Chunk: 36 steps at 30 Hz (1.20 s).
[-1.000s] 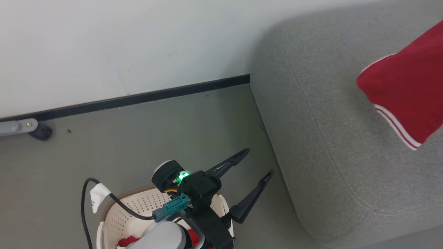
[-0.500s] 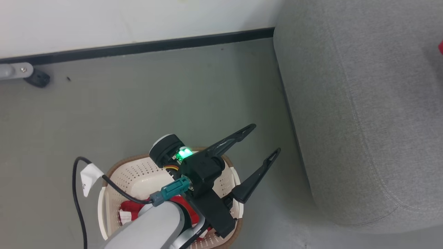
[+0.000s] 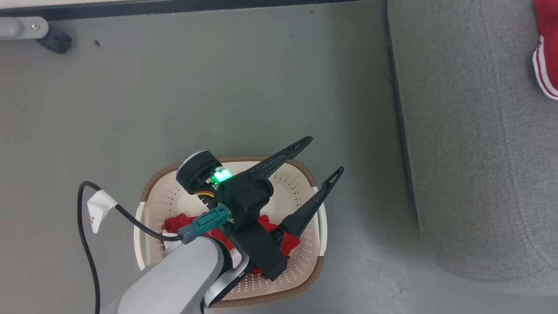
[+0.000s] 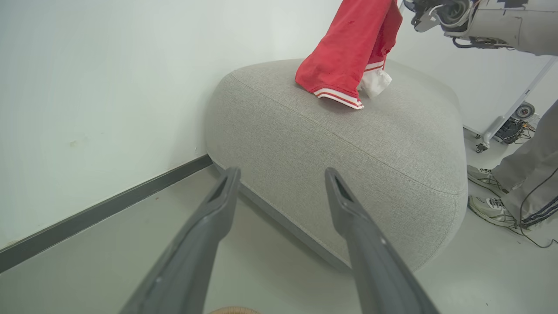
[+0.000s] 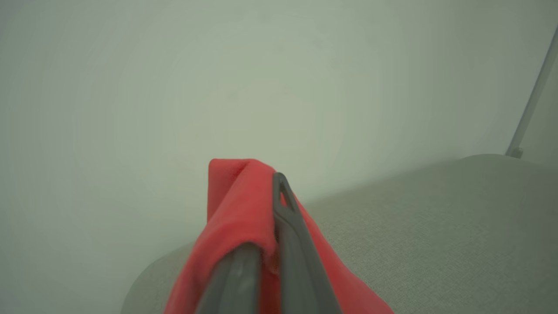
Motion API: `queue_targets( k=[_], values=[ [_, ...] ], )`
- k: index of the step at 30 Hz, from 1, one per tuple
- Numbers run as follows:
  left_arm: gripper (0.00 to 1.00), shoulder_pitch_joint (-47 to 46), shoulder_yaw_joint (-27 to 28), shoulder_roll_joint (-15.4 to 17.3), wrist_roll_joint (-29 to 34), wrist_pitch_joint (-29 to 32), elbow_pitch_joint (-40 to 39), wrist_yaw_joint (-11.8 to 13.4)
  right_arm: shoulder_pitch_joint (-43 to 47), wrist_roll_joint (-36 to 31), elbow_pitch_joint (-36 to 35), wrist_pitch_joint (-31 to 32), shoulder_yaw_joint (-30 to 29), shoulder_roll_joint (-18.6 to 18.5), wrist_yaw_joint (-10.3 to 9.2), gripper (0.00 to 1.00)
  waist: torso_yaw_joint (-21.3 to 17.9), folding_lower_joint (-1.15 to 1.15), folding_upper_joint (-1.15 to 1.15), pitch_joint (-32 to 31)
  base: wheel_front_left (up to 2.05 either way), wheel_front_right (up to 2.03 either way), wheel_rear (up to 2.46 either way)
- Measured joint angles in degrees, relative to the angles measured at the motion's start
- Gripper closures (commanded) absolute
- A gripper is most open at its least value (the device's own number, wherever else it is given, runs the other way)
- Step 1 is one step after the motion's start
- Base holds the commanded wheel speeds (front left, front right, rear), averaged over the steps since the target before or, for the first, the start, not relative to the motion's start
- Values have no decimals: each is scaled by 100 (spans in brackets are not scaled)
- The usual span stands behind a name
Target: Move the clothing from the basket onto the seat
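The cream basket [image 3: 150, 187] stands on the floor left of the grey seat [image 3: 471, 152], and red clothing [image 3: 178, 224] lies in its bottom. My left gripper [image 3: 325, 155] hangs open over the basket's far right corner with nothing between its fingers. In the left wrist view that gripper [image 4: 282, 172] points at the seat [image 4: 348, 144]. There a red garment with white stripes [image 4: 348, 48] dangles from my right arm [image 4: 479, 17], its hem touching the cushion. My right gripper [image 5: 272, 196] is shut on that red garment [image 5: 235, 205] above the seat [image 5: 436, 226]. The garment's hem [image 3: 547, 56] also shows at the head view's right edge.
A pale wall with a dark baseboard [image 4: 109, 209] runs behind the floor. A grey frame foot with a caster [image 3: 52, 41] sits at the far left. A person's legs and shoes [image 4: 501, 192] stand beside the seat, near a wheeled stand [image 4: 521, 111]. A tagged black cable [image 3: 98, 207] hangs from my left arm.
The head camera has tilted down, so the whole basket now shows and the wall has slid out. My left gripper stays open above the basket; the right stays shut on the garment.
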Motion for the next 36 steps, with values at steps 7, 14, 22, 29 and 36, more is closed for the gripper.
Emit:
queue_targets(
  k=[7,14,22,29,36],
  values=[
    [0,-1,18,4,0,-89,132,-1,141,-122,592,21,420,254,208,100,72,-1,0,47,0,0,0],
    [0,-3,19,15,-9,-196,288,-2,285,-474,1199,659,939,301,322,100,57,-1,-1,-32,0,0,0],
    [0,-2,-20,-46,-67,-343,491,-2,286,-805,1650,1277,1306,257,404,29,30,-1,0,-261,0,0,0],
    [0,15,-26,-54,-130,-515,723,-3,264,-926,1828,1507,1543,244,599,0,5,-1,-1,-513,0,0,0],
    [0,112,11,9,-208,-647,913,-9,418,-983,1960,1573,1777,263,704,0,-61,-1,-1,-852,0,0,0]
  ],
)
